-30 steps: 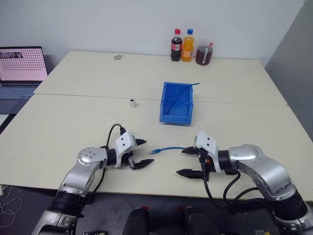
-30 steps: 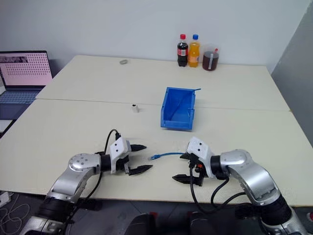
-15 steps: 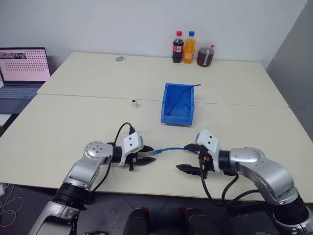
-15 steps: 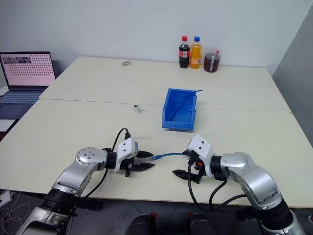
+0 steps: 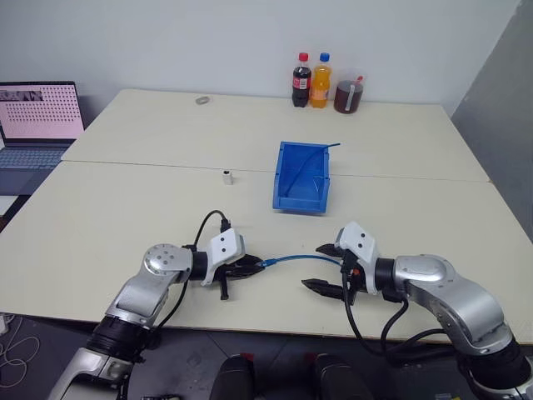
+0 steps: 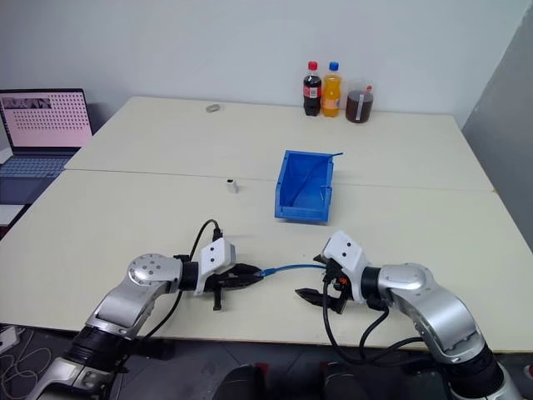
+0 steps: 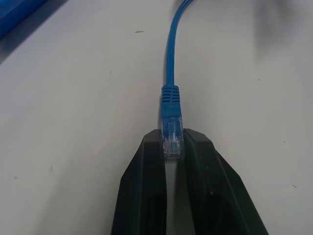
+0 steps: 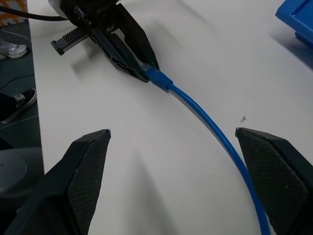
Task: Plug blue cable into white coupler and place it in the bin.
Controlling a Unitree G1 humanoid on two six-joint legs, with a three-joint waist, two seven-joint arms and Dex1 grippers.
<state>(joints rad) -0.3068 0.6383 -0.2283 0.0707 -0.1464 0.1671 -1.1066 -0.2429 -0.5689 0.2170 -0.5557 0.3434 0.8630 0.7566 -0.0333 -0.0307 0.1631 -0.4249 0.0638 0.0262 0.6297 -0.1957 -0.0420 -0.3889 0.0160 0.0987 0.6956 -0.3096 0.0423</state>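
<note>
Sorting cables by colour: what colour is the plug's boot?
Blue, like the blue cable; its plug tip is clear. Left wrist view shows it best.

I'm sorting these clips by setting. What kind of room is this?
Probably an office or lab workspace: large pale tables pushed together, an open laptop at one side, drink bottles by the plain wall, and a blue parts bin.

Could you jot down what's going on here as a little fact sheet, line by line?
Surface: pale cream table
Left gripper: shut on the plug end of the thin light-blue cable
Right gripper: open, cable running between its fingers, not gripped
Small white boxy coupler: standing alone on the table, apart from the cable
Bright blue plastic bin: beyond the grippers, another blue cable inside
Cable plugged into coupler: not yet
</note>
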